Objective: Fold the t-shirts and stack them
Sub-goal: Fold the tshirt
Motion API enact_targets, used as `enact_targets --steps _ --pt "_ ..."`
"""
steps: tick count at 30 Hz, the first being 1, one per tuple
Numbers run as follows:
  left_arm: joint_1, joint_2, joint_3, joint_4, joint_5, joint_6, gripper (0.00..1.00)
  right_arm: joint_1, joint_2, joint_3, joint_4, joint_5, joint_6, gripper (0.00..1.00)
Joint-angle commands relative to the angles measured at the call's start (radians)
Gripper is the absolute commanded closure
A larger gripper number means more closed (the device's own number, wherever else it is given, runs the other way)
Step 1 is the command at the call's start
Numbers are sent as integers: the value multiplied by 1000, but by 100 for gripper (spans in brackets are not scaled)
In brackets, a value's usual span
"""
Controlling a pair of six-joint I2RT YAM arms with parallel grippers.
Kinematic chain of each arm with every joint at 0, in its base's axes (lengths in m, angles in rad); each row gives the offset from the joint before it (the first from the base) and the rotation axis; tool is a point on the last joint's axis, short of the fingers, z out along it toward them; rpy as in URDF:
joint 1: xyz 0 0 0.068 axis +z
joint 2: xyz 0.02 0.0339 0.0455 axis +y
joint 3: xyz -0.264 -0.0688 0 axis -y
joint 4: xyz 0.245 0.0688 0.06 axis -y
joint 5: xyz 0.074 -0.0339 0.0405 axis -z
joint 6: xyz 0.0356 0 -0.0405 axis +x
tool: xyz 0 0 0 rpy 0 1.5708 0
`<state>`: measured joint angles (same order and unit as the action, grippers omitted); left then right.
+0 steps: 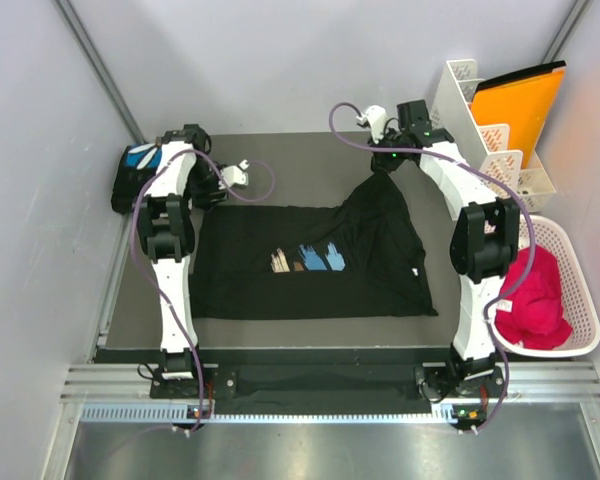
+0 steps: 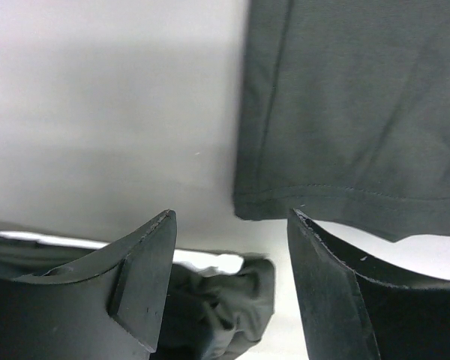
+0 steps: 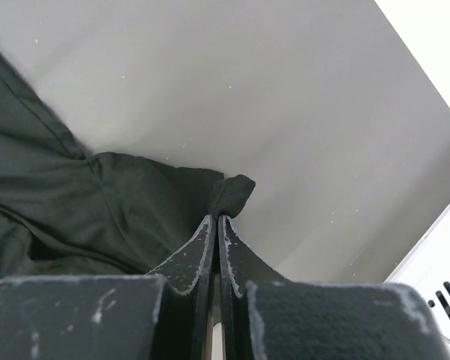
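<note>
Right gripper (image 3: 216,219) is clamped on a corner of the black t-shirt (image 1: 280,285), holding it raised over the far right of the table (image 1: 300,165). The rest lies flat, print (image 1: 310,258) up. Left gripper (image 2: 232,214) hangs with jaws apart by the shirt's far-left hem, holding nothing. Its arm half hides a folded t-shirt (image 1: 138,158) at the far-left corner. Any lettering in the print is too small to read.
</note>
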<state>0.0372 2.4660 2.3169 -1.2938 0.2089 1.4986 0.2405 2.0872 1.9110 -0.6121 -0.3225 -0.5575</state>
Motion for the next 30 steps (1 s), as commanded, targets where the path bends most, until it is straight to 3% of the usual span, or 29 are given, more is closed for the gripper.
enact_targets --steps 1,23,25,26,27,30 --pt "6 10 -21 -65 24 22 34 19 -78 2 35 -1 -9 100" --pt "0 82 -37 -13 -3 17 35 39 -107 -27 37 8 -15 100" --pt "-2 85 -37 -19 -5 17 41 40 -108 -26 35 7 -16 100" --pt "-2 86 -39 -22 -5 20 50 39 -110 -26 35 8 -16 100" --pt "-3 90 -37 -21 -6 20 68 40 -110 -24 37 5 -16 100" --pt "-5 93 -39 -24 -3 17 89 42 -111 -21 35 2 -15 100"
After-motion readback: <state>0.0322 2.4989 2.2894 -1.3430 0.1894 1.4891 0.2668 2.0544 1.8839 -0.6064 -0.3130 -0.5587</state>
